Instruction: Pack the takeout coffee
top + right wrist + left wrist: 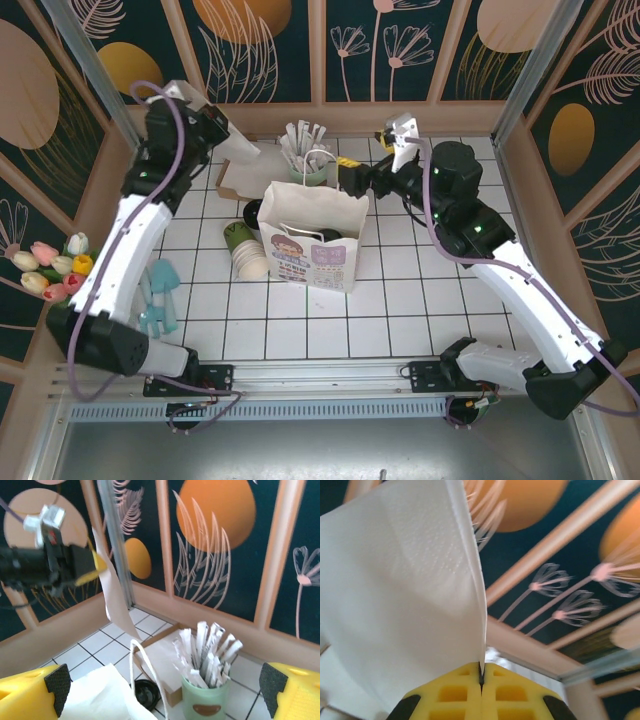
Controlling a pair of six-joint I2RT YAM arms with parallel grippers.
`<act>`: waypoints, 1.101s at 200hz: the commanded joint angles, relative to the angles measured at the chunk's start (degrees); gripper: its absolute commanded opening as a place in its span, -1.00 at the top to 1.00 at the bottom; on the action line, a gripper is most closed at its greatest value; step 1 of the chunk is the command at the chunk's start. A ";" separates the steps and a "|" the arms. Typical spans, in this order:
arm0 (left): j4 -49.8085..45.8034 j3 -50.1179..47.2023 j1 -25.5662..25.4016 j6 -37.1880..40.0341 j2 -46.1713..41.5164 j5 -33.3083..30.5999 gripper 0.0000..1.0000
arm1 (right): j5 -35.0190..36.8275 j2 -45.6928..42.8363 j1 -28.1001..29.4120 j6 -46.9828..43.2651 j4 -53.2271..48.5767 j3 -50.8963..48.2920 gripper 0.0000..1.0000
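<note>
The takeout coffee (240,228), a cup with a black lid (145,694), stands inside the white paper bag (310,255). My left gripper (222,128) is raised at the back left, shut on a white napkin (243,145). In the left wrist view the yellow pads meet at the left gripper (481,667), pinching the napkin (405,590) by its lower edge. My right gripper (345,175) hovers open above the bag's back edge. Nothing sits in the right gripper (164,685), and the bag's handle (142,670) is below it.
A pale-green holder of wrapped straws (308,165) stands behind the bag, with a brown napkin box (232,180) to its left. Stacked cream cups (250,264) lie beside the bag. A light-blue item (160,295) and tulips (50,265) are at the left wall.
</note>
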 commanded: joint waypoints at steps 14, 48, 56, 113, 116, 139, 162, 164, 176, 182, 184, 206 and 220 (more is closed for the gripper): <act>-3.89 3.51 -0.03 0.20 -4.71 14.41 1.00 | -12.48 3.92 2.09 -13.41 5.28 4.05 -0.98; -1.83 7.69 -1.60 -2.57 -7.31 19.70 1.00 | -17.14 12.68 5.61 -21.74 1.36 14.52 -0.98; -1.48 7.86 -2.03 -3.61 -7.74 19.79 1.00 | -16.86 14.63 6.98 -23.68 1.02 16.10 -0.98; 0.94 5.71 -3.65 -7.69 -10.40 20.52 1.00 | -13.31 27.69 12.93 -26.78 8.08 25.83 -0.71; 1.10 5.65 -3.65 -7.77 -10.48 20.77 1.00 | -12.91 28.29 13.02 -26.20 8.38 26.46 -0.59; 1.40 5.25 -3.71 -7.34 -11.63 21.67 1.00 | -11.30 30.74 13.14 -22.45 3.77 33.46 0.33; 2.27 3.83 -3.72 -6.32 -12.60 25.11 0.98 | -9.61 27.79 12.95 -20.11 1.21 34.34 1.00; 2.71 3.47 -3.68 -6.28 -12.70 25.79 0.93 | -9.96 27.36 12.88 -20.23 0.92 34.08 1.00; 6.65 1.30 -3.72 -6.22 -13.48 31.17 0.44 | -12.93 25.08 12.77 -21.83 -2.18 33.02 1.00; 8.93 0.42 -3.71 -5.86 -14.03 33.95 0.09 | -13.97 24.10 12.68 -22.63 -4.43 33.04 1.00; 9.50 0.15 -3.73 -5.63 -14.22 34.70 -0.03 | -14.17 23.73 12.61 -22.86 -5.33 33.01 1.00; 9.33 -0.14 -3.72 2.25 -17.58 34.41 -0.87 | -15.05 20.65 11.77 -23.49 -15.07 33.66 1.00; 5.70 -0.43 -3.70 7.71 -20.33 24.15 -0.97 | -14.18 18.26 11.15 -22.46 -19.35 32.23 1.00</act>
